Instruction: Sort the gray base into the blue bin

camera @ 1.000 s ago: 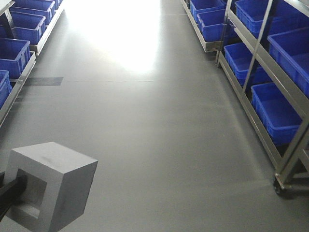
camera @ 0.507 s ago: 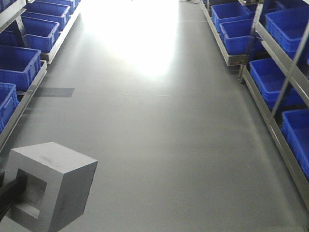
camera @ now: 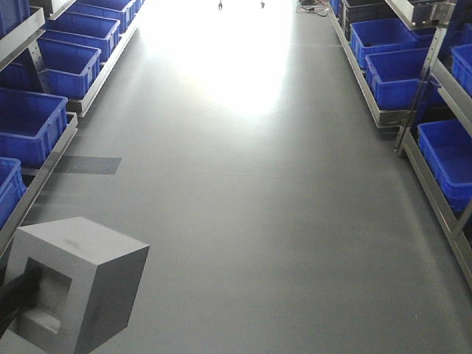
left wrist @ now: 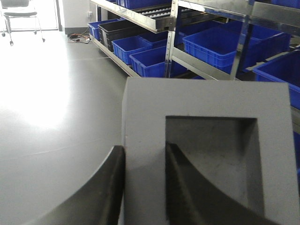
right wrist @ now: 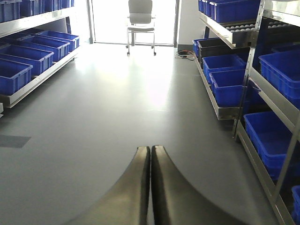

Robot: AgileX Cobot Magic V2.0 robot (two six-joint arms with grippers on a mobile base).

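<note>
The base (camera: pixel 74 284) hangs near-left over the floor, with the left tool (left wrist: pixel 143 150) clamped on one wall of its recess. It looks stiff, matte and probably light, so that wall grip seems fine. The right tool (right wrist: pixel 150 154) is pressed together, empty.

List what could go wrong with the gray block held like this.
1. The left gripper pinches only one wall of the gray base, one finger inside the recess; the block might pivot or slip.
2. The base hangs on the left rack's side of the aisle and may clip it.
</note>
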